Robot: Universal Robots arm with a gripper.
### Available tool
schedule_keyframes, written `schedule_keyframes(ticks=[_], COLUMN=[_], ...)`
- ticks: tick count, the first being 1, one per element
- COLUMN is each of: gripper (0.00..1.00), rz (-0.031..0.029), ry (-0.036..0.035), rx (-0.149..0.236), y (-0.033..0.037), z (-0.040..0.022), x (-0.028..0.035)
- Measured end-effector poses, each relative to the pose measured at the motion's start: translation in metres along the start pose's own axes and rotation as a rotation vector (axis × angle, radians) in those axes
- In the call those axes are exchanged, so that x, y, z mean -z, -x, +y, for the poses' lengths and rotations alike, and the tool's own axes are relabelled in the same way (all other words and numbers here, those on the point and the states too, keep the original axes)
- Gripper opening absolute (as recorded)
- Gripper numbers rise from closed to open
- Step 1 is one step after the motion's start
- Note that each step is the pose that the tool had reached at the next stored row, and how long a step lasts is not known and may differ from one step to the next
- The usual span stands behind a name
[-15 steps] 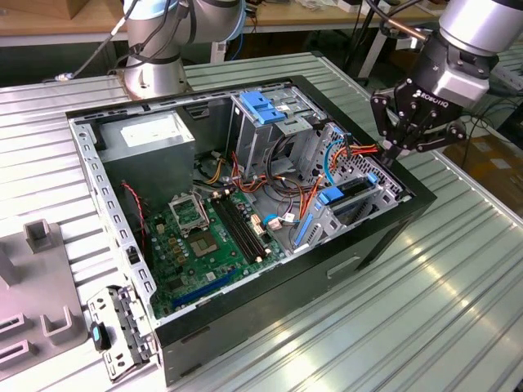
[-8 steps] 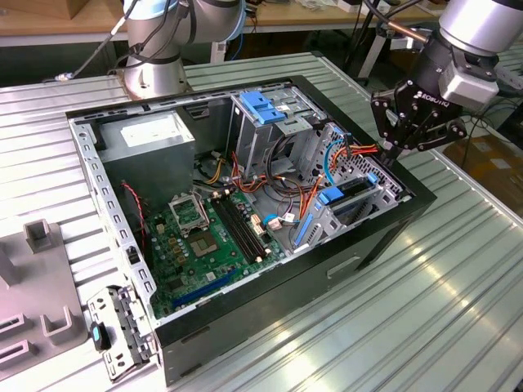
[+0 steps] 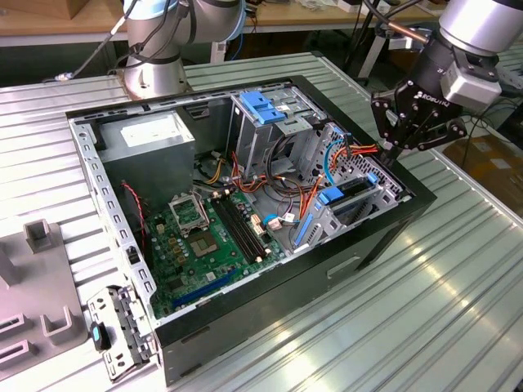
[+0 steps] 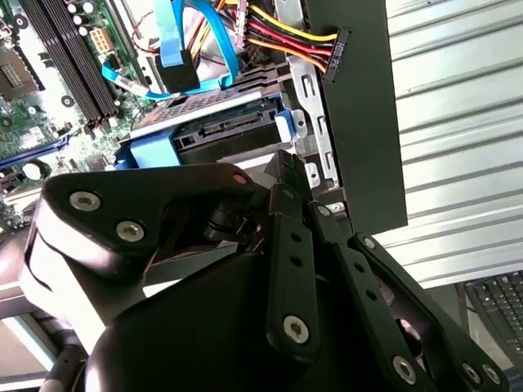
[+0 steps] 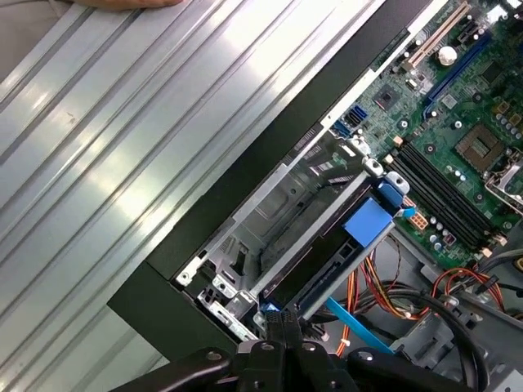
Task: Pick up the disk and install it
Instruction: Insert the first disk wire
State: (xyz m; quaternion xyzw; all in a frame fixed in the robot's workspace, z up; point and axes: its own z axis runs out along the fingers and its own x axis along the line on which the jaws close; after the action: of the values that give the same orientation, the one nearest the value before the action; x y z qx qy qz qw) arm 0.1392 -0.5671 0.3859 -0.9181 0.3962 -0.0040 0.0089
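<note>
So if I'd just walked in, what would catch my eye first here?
Probably the open computer case lying on the ribbed metal table, its green motherboard exposed. Then the black gripper hanging over the case's corner at the exterior view's right, just above the blue-railed disk sitting in its bay.

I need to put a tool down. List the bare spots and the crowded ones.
Free: the ribbed table at the exterior view's right of the case, and the strip in front of it. Crowded: inside the case, cables tangle between the motherboard and the bay holding the disk, with the gripper above. A grey fixture takes the left corner.
</note>
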Motion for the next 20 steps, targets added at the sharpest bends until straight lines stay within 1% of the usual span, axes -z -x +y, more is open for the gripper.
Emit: schedule_keyframes(ticks=[3,5,6,7,11,12,14,16,17,20], gripper=[0.11,0.11,0.17,0.24,0.24,0.24,0.24,0.24,0.24,0.25], rz=[-0.0002,-0.0006,-0.0008,-0.001,-0.0015,-0.0015,-0.0015,-0.0017,-0.0017,-0.002], ry=[0.0001,0.0001,0.0,0.0001,0.0001,0.0001,0.0001,0.0,0.0,0.0], rx=[0.021,0.036,0.042,0.057,0.081,0.082,0.087,0.093,0.095,0.105], y=[-0.0003,-0.0004,-0.0004,-0.0007,-0.0018,-0.0026,-0.0047,-0.0033,-0.0026,0.0015], z=[-0.0006,-0.0024,-0.0033,-0.0052,-0.0099,-0.0122,-0.0221,-0.0293,-0.0309,-0.0383], x=[0.0001,0.0,-0.0001,-0.0002,-0.0006,-0.0007,-0.0013,-0.0024,-0.0026,-0.0039])
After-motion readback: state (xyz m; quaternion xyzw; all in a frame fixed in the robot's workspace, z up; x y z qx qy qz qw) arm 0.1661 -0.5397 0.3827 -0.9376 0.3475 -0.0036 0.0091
